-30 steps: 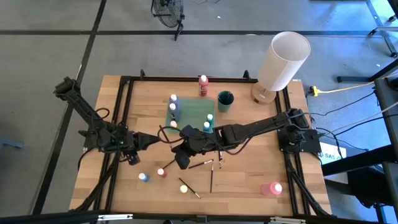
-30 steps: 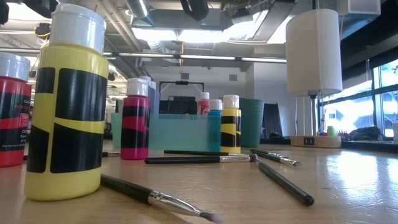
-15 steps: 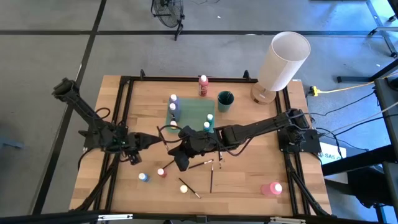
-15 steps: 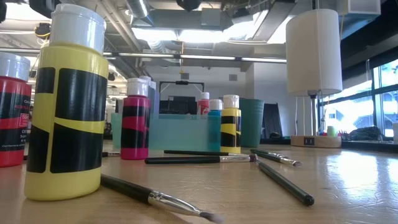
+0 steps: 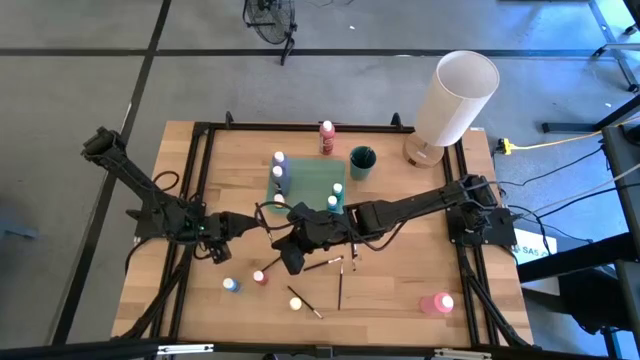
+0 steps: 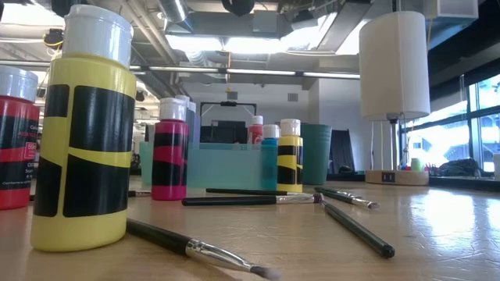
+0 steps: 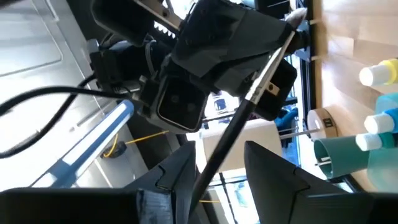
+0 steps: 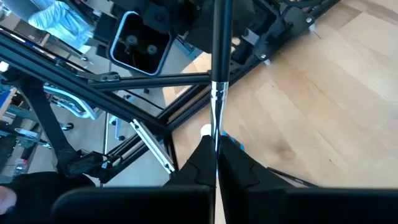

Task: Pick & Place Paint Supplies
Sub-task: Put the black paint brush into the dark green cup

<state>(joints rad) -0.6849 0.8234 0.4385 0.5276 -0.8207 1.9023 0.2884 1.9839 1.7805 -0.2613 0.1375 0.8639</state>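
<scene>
A thin dark-handled brush [image 7: 239, 115] hangs in the air between my two grippers, above the table's middle left. My right gripper [image 8: 216, 163] is shut on it. My left gripper [image 7: 214, 174] faces it from the left, open, with a finger on either side of the handle's free end. Whether a finger touches the handle, I cannot tell. The brush's bristle tip [image 7: 298, 15] sticks out past the right gripper. In the high view both grippers [image 5: 252, 218] [image 5: 284, 233] meet near the teal tray [image 5: 310, 185]. My right gripper pinches the brush at its metal ferrule [image 8: 216, 134], toward the bristle end, between its two fingers. The fingers lie roughly across the brush. The dark handle [image 8: 221, 43] runs on from the fingers toward the left gripper, lifted clear of the table.
The teal tray holds several white-capped bottles; a teal cup [image 5: 362, 162] and a red bottle [image 5: 327, 135] stand behind it. Blue [image 5: 231, 285], red [image 5: 260, 277], yellow [image 5: 296, 302] and pink [image 5: 437, 303] bottles and loose brushes [image 5: 340, 285] sit near the front edge. The big white cylinder [image 5: 455, 95] stands far right.
My left gripper has rolled slightly about the brush's handle and stayed where it was. The brush and my right gripper have kept still.
</scene>
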